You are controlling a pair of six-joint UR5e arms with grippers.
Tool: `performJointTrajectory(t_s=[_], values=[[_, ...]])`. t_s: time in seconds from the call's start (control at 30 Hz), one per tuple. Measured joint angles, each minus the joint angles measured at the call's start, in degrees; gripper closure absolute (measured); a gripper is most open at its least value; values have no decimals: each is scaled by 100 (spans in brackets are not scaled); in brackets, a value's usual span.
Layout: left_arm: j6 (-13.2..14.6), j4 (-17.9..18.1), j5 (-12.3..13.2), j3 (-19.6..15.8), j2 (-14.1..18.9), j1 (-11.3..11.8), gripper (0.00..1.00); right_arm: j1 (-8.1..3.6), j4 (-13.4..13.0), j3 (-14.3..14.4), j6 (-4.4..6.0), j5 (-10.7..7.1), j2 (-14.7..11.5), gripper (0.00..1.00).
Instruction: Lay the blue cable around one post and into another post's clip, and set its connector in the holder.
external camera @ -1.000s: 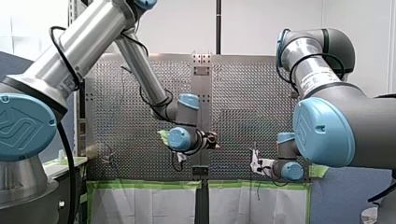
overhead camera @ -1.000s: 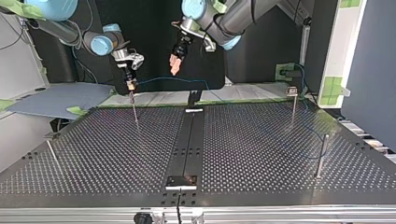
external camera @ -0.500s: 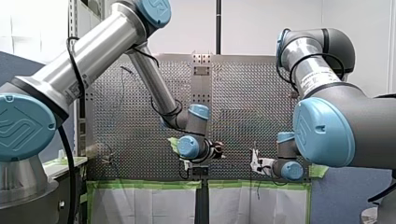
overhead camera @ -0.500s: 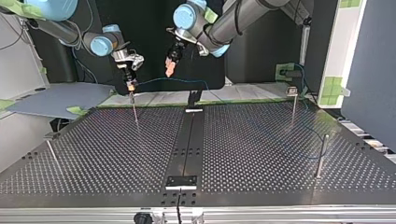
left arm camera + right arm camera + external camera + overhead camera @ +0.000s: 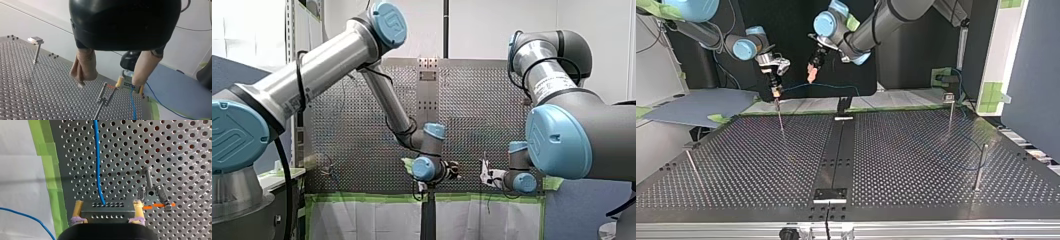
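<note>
While my right gripper [image 5: 108,203] clamps the connector [image 5: 107,213], blue cable [image 5: 97,165] trails.

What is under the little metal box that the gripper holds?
The holey table is under the metal box in my right gripper; the blue cable runs from the box across it. The spot straight below is hidden.

My left gripper [image 5: 811,78] has swung further toward my right gripper [image 5: 776,92], at the top view's left.
</note>
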Motion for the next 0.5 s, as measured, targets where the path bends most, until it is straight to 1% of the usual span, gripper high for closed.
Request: performJointTrajectory(t_s=[0.13, 0.27, 0.43, 0.5], values=[[-26, 1, -15, 183, -192, -8, 0, 3, 1, 1, -11, 1, 3, 100], [-27, -23, -57, 258, -375, -15, 0, 7, 1, 2, -14, -2, 3, 100], [-11, -47, -282, 274, -637, -18, 0, 6, 1, 2, -12, -5, 0, 100], [3, -43, -371, 274, -694, -18, 0, 6, 1, 3, -10, -5, 1, 100]])
